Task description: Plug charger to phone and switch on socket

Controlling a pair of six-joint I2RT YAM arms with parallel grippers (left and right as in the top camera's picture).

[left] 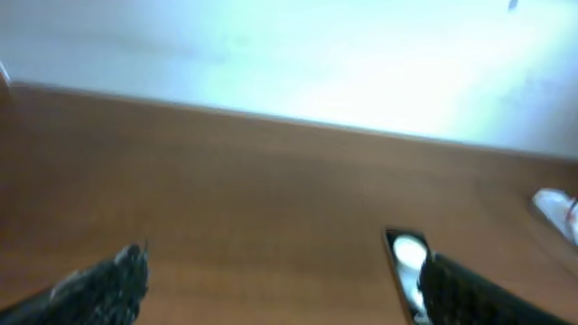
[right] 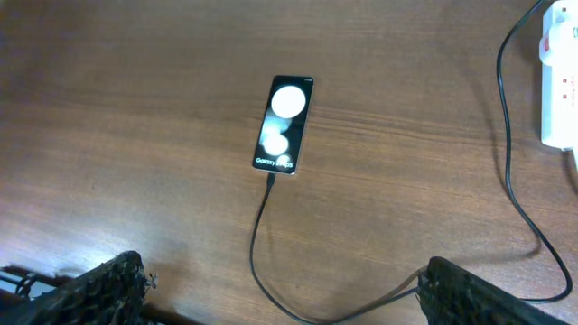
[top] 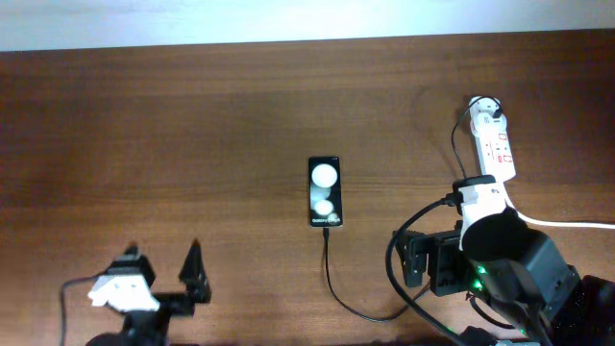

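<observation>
Left pincer (top: 164, 267) and right pincer (right: 280, 275) both gape empty; the phone (right: 285, 124), screen reading "Galaxy", meets the charger (right: 261, 214) at its 6 o'clock edge; socket (top: 494, 149) lies toward 2 o'clock.

Setting: robot test bench in a lab-type workstation.
A brown wood-grain table (top: 144, 125) abuts a plain white wall (top: 288, 19). 2 robot arms stand at its near edge, the left arm (top: 135, 303) and the right arm (top: 509, 259), the right one with exposed black cabling and lit green indicators. The surface carries test items: 1 phone (top: 325, 190), 1 charger (top: 327, 255) and 1 socket (top: 492, 144). Wrist cameras view the same table.
</observation>
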